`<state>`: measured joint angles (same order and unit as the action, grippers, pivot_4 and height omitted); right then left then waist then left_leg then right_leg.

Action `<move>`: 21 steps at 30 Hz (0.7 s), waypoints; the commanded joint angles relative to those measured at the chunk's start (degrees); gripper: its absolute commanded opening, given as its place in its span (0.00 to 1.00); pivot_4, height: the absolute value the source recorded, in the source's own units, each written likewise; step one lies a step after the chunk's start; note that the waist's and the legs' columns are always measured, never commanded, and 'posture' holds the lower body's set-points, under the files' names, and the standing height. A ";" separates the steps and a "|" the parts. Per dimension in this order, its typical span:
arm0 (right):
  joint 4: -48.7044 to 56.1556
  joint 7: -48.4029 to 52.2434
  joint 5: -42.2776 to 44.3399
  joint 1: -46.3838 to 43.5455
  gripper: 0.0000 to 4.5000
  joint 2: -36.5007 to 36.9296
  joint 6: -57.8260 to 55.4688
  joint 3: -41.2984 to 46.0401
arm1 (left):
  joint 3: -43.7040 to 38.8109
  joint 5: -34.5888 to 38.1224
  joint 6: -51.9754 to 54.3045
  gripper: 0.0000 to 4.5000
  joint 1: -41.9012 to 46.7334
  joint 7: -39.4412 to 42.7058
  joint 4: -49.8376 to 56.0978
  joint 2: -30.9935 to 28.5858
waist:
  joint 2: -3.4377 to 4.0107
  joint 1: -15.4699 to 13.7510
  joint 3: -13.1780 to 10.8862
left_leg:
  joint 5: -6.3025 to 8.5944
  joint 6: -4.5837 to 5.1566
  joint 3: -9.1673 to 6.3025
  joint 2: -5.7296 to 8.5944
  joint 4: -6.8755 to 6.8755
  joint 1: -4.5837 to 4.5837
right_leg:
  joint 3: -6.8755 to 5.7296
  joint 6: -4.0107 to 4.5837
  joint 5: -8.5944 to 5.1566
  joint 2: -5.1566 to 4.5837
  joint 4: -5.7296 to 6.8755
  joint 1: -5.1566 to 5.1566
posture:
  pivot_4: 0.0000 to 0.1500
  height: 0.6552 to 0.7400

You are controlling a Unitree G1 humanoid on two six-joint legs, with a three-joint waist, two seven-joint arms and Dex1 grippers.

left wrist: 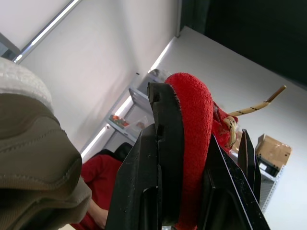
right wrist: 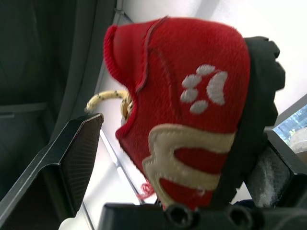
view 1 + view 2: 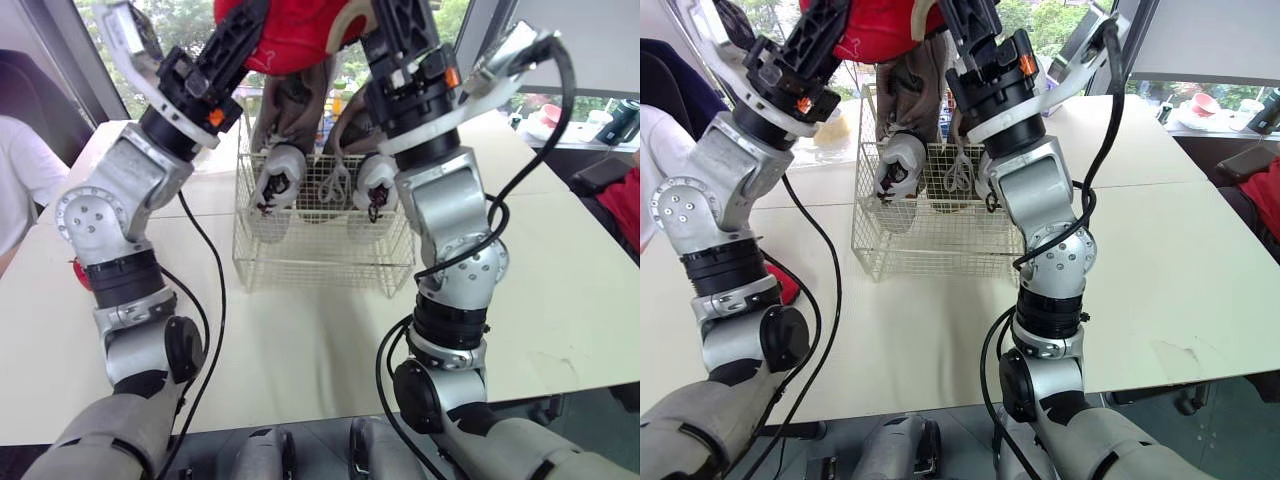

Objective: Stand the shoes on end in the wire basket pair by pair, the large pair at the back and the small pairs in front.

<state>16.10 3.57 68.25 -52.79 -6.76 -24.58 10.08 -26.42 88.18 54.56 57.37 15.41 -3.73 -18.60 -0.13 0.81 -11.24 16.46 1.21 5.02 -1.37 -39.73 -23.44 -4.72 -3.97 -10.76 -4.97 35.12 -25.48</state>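
A red shoe with a white paw print is held high above the wire basket. My left gripper is shut on its sole and upper. My right gripper is open around the same shoe, with a gap between one finger and the shoe. In the basket a large brown pair stands on end at the back. Two small white shoes stand in front of it. A second red shoe lies on the table beside my left arm.
The basket stands mid-table on a pale tabletop. A person in white sits at the left and a person in red at the right. Small items stand at the back right.
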 commanded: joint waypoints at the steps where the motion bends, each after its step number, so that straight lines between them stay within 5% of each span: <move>1: 4.04 -0.32 -0.14 -2.09 0.99 -0.12 1.30 -1.00 | -0.02 0.82 -0.61 0.05 -0.14 0.69 0.61 -1.52 | 0.00 0.01 0.00 | 0.00 0.00 0.00 0.00 0.00 0.00 | 0.00 0.00 0.00 0.01 0.00 0.00 | 1.00 1.00; 21: 5.79 -3.58 1.72 -2.68 0.99 -2.57 4.70 -0.82 | 0.75 -0.08 -1.12 0.05 -1.52 2.55 -0.61 -4.01 | 0.00 0.00 0.00 | 0.06 0.10 -0.01 -0.01 0.02 0.00 | -0.01 0.00 -0.01 0.01 -0.03 0.00 | 1.00 1.00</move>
<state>17.89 -0.17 68.83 -52.84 -8.78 -21.73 9.28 -25.31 88.41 54.32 56.31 18.21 -4.44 -21.59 -0.12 0.82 -11.24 16.52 1.31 5.01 -1.38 -39.71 -23.44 -4.73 -3.97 -10.76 -4.96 35.09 -25.49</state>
